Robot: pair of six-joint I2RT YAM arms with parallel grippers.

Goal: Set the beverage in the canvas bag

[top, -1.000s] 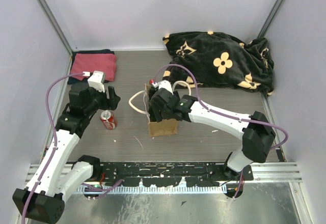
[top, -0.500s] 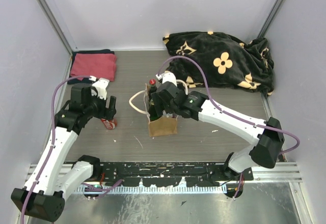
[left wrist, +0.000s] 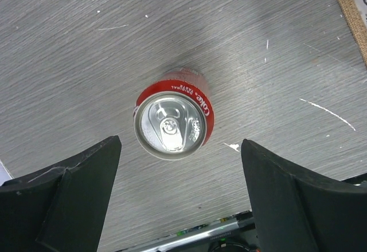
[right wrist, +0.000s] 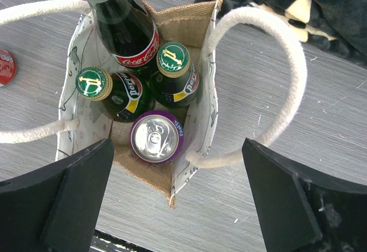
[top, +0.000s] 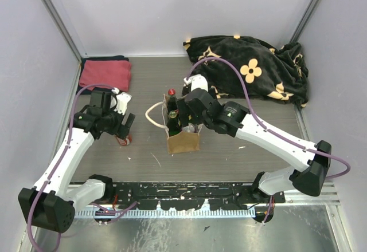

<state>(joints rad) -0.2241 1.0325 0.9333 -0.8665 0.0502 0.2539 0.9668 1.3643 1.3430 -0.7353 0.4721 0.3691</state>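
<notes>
A red Coke can (left wrist: 172,120) stands upright on the grey table; in the top view (top: 125,140) it is mostly hidden under my left gripper. My left gripper (left wrist: 180,144) is open, directly above the can with a finger on either side, not touching it; it also shows in the top view (top: 122,127). The tan canvas bag (top: 184,142) stands upright mid-table with white rope handles (right wrist: 269,69). Inside it are a Coca-Cola bottle (right wrist: 123,26), two green bottles (right wrist: 172,77) and a purple Fanta can (right wrist: 156,137). My right gripper (right wrist: 178,143) is open and empty above the bag's opening.
A folded red cloth (top: 105,73) lies at the back left. A black blanket with yellow flowers (top: 249,66) lies at the back right, close behind the bag. Grey walls enclose the table; a metal rail (top: 189,193) runs along the near edge.
My right gripper has lifted out of the bag and now hangs open above it. My left gripper has swung over the Coke can, fingers pointing down.
</notes>
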